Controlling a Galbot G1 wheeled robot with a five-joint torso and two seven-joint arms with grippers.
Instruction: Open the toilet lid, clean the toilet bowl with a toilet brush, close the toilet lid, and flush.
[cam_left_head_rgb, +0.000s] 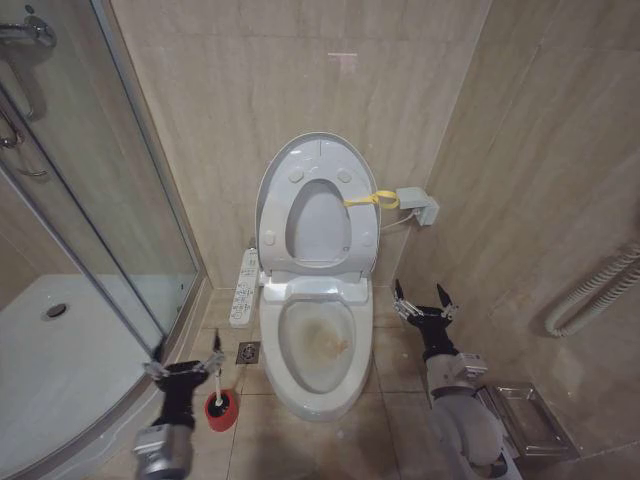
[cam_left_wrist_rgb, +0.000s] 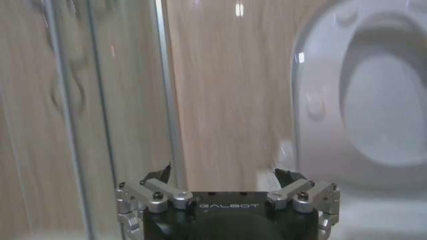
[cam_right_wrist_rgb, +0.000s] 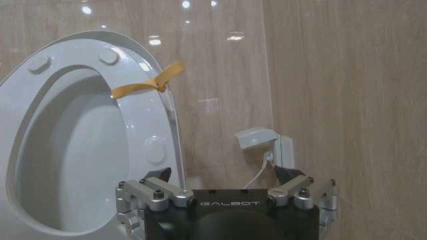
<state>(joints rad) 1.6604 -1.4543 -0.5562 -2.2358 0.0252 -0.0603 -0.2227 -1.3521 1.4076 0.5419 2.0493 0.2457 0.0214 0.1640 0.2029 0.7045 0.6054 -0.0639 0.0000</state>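
Note:
The toilet lid stands raised against the wall with the ring seat up against it and a yellow strap at its edge. Below, the toilet bowl lies exposed, stained brownish-yellow inside. The toilet brush stands in its red holder on the floor left of the bowl. My left gripper is open just beside the brush handle, with nothing between its fingers. To the right of the bowl, my right gripper is open and empty, facing the raised lid.
A glass shower enclosure and white shower tray fill the left. A control panel hangs at the toilet's left and a floor drain sits below it. On the right are a wall box, a hose and a metal rack.

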